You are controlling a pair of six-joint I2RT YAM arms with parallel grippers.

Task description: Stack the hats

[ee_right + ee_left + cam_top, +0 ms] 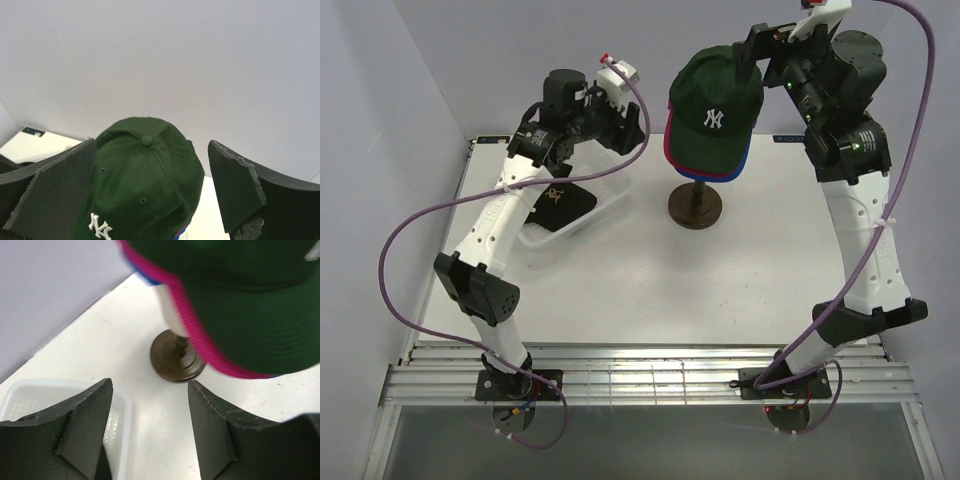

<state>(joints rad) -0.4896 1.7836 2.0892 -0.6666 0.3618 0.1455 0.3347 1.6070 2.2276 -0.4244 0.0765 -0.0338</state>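
Right jaws gape empty with the green NY cap (142,170) just ahead, left jaws open near its brim — a brush could drag it off the stand (695,205).

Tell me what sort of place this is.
Probably a lab robot cell: plain white walls around a white table, left arm and right arm bolted at its near edge, staged props like the green cap on a stand.

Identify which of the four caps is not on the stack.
The black cap with the gold logo: it lies in the white basket, while the green cap, pink cap and blue cap sit stacked on the stand.
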